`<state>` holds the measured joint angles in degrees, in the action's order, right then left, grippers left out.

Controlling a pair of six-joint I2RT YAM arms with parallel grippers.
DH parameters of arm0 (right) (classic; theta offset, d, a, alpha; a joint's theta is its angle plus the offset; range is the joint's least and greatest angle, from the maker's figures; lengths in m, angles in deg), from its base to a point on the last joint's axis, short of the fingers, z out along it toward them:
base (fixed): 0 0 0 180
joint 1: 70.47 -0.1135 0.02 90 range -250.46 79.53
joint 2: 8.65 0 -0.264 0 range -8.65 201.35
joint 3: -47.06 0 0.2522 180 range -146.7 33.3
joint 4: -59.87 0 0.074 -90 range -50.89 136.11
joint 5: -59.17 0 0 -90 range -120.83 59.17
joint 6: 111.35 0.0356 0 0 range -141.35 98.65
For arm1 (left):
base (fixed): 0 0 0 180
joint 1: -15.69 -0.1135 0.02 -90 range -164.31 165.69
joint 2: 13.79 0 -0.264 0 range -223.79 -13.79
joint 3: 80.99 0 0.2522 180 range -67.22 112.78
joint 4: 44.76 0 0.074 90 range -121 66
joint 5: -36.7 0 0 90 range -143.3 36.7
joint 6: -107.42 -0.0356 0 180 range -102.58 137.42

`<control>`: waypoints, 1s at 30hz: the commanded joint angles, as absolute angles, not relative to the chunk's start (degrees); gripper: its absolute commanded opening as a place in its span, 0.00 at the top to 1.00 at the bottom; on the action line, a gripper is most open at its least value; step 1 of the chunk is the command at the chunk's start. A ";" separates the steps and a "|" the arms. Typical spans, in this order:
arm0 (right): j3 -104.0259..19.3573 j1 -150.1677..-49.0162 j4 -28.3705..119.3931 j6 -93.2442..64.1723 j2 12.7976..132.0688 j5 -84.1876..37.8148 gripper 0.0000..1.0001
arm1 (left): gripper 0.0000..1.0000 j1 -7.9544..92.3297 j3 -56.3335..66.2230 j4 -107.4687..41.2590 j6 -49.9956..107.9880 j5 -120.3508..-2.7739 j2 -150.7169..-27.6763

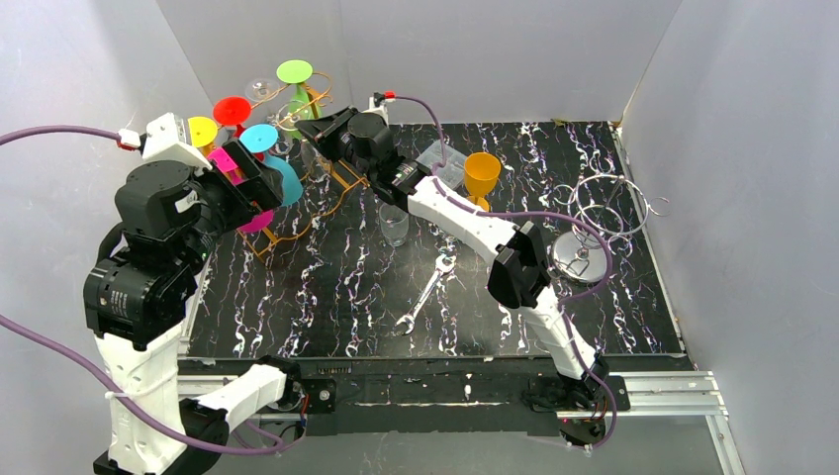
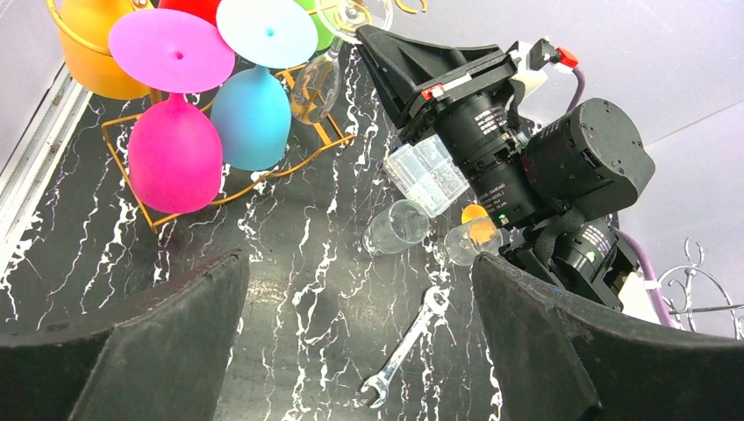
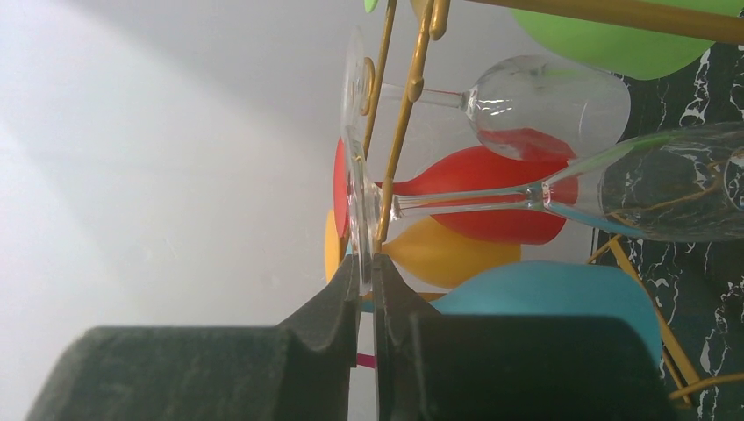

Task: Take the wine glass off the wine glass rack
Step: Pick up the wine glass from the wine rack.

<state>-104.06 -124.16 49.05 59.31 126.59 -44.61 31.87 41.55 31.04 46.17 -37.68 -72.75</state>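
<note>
My right gripper [image 3: 367, 281] is pressed together on the thin edge of the foot [image 3: 354, 175] of a clear wine glass [image 3: 654, 193], which hangs in the gold rack [image 3: 411, 105] at about eleven o'clock on the table [image 1: 326, 297] in the overhead view. In my wrist view the foot stands edge-on at twelve o'clock from my fingertips, and the stem runs off toward three o'clock, passing between the two gold rails to the bowl. My left gripper [image 2: 355, 281] is spread wide and holds nothing, facing the pink glass [image 2: 175, 153] and the blue glass [image 2: 253, 114]. To do this step well, I judge the pinch must be firm, since a glass rim is slick and thin, yet not so hard as to crack it. I should slide the foot along the rails with the stem centred in the slot, level and without twisting, until it clears the open end. I cannot tell from here where that end lies. The bowl sits just beside a second clear glass [image 3: 544, 105] and a red one [image 3: 491, 197], so a slow, straight pull matters.
</note>
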 commanded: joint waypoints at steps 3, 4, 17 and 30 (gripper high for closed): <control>-104.51 -124.08 51.90 59.20 120.89 -46.07 0.99 | 0.02 31.66 41.07 29.80 46.48 -37.66 -72.30; -104.51 -124.08 51.83 59.16 120.71 -46.04 0.99 | 0.02 31.67 40.98 29.75 46.53 -37.66 -72.16; -101.97 -124.08 52.09 59.41 118.78 -45.00 0.99 | 0.02 31.68 39.61 28.91 46.73 -37.66 -71.48; -100.90 -124.34 51.22 60.46 118.77 -41.87 0.99 | 0.02 31.67 38.42 28.24 47.21 -37.83 -70.54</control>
